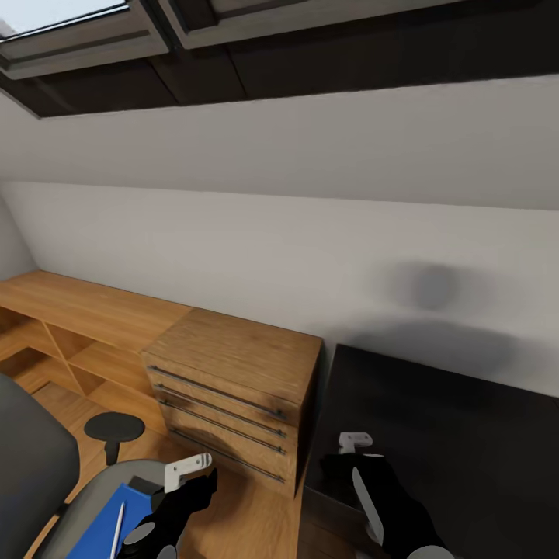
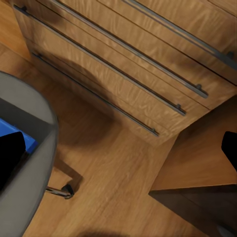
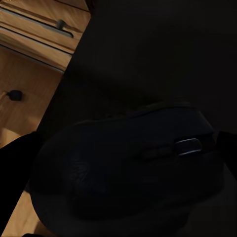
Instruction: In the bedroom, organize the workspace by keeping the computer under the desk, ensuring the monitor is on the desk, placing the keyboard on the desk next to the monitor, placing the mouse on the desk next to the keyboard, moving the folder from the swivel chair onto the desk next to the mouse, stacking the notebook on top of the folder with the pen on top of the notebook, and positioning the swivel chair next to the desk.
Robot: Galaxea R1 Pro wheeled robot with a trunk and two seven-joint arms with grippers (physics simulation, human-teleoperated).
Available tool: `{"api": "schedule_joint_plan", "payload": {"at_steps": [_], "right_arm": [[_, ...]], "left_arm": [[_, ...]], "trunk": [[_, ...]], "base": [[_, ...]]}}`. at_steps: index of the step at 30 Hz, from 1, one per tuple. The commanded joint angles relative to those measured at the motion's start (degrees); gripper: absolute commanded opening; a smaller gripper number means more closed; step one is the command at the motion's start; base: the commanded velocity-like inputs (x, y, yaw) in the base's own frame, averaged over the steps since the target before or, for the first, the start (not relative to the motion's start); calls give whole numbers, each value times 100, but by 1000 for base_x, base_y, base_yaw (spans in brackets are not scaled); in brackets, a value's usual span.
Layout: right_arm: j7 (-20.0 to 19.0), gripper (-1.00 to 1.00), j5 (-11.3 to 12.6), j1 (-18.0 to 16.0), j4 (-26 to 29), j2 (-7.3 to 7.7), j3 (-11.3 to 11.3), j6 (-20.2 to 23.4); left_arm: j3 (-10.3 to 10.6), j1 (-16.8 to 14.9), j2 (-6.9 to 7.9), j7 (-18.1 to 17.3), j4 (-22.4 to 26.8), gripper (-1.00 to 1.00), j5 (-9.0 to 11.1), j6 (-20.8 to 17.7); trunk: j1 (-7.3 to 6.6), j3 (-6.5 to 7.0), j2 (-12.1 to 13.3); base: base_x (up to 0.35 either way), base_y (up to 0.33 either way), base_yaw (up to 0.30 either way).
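- At the far left of the room, the swivel chair [image 1: 35, 473] stands on the wooden floor with the folder [image 1: 109, 524] lying blue on its seat and the pen [image 1: 118, 529] resting across it. If the base nudges the wheeled chair, I reckon both could slide off.
- Just right of that, the left gripper [image 1: 186, 471] hangs over the seat's edge, carrying nothing. Its dark fingers [image 2: 11, 153] show apart at the sides of the left wrist view, so I judge it released. It sits close to the wooden drawer chest [image 1: 233, 388]; a careless swing could knock the handles.
- Further right, the desk [image 1: 466, 435] shows its black top, bare where I can see it.
- Over the desk's near corner, the right gripper [image 1: 359, 450] grasps the mouse [image 3: 128, 163], which looms dark and rounded in the right wrist view, hovering above the desktop.
- Main risk, as I see it: the mouse is near the desk's edge, so letting go here could tip it to the floor. Neither monitor nor keyboard is visible, so setting it down now may leave it far from where it belongs.
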State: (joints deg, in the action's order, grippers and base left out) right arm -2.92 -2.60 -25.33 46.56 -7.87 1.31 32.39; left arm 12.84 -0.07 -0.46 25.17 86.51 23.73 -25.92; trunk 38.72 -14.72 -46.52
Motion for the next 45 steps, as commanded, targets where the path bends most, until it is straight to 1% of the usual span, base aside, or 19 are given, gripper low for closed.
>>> {"api": "schedule_joint_plan", "payload": {"at_steps": [1, 24, 25, 37, 45], "right_arm": [[-32, -100, -32, -1, 8, -4, 12, 32], [-12, -100, -39, -2, 11, -4, 9, 38], [-10, 100, -39, -2, 11, -4, 9, 39], [-7, 100, -39, -2, 11, -4, 18, 40], [-11, 100, -31, -1, 32, -2, 29, 35]], "left_arm": [[7, -2, 1, 49, 8, 100, 60, -9], [8, -2, 2, 49, -2, 100, 60, -13], [8, -2, 2, 49, -2, 100, 61, -12], [8, -2, 2, 49, -2, 100, 62, -18], [8, -2, 6, 49, -2, 100, 62, -18]], "trunk": [[2, -7, -6], [2, -7, -6], [2, -7, -6], [2, -7, -6], [-174, 137, 315]], "base": [[81, 120, 0], [8, 12, 0], [0, 0, 0], [0, 0, 0], [0, 0, 0]]}}
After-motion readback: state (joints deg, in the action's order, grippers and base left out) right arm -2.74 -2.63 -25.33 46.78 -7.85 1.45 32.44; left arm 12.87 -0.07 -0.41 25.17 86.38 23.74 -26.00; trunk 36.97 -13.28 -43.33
